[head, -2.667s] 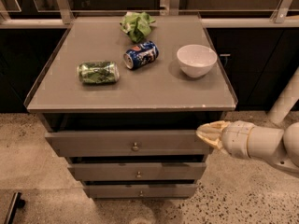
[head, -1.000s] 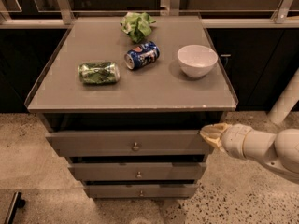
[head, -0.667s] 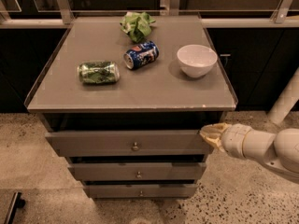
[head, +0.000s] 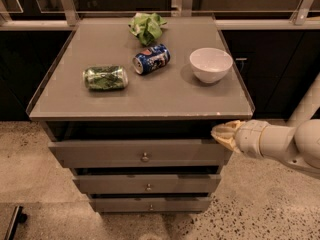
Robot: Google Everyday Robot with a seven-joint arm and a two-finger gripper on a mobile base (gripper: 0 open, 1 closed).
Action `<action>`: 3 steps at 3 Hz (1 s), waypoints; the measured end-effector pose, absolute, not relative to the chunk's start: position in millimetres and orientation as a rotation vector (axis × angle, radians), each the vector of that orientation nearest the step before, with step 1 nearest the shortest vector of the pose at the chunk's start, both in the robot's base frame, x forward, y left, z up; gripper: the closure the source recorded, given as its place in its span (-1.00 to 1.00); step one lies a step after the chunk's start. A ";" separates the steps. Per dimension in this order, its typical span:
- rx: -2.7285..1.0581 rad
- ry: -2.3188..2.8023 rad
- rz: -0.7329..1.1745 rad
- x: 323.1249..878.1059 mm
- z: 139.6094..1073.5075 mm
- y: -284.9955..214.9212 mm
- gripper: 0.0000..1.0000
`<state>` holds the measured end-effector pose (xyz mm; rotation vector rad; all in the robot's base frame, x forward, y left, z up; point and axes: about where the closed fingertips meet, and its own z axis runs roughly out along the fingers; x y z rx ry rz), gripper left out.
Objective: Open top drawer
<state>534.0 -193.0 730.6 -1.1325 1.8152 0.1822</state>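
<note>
The top drawer (head: 100,153) is the widest grey drawer, right under the cabinet top, with a small round metal knob (head: 145,157) at its middle. It stands out a little further than the two drawers below. My gripper (head: 220,134) is at the drawer's right end, level with its upper right corner and touching or nearly touching it, well right of the knob. Its yellowish tips point left.
On the grey cabinet top (head: 150,96) lie a green can (head: 105,77), a blue can (head: 151,59), a white bowl (head: 211,64) and a crumpled green bag (head: 146,26). The middle drawer (head: 147,184) and bottom drawer (head: 150,204) sit below. Speckled floor surrounds the cabinet.
The gripper has shifted slightly toward the gap above the drawer's right end. The drawer and the things on top have not moved.
</note>
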 end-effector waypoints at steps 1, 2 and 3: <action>-1.052 1.823 0.188 533.5 712.9 -194.4 1.00; -0.991 1.805 0.197 543.7 699.6 -188.2 1.00; -0.954 1.767 0.168 580.0 704.4 -178.5 1.00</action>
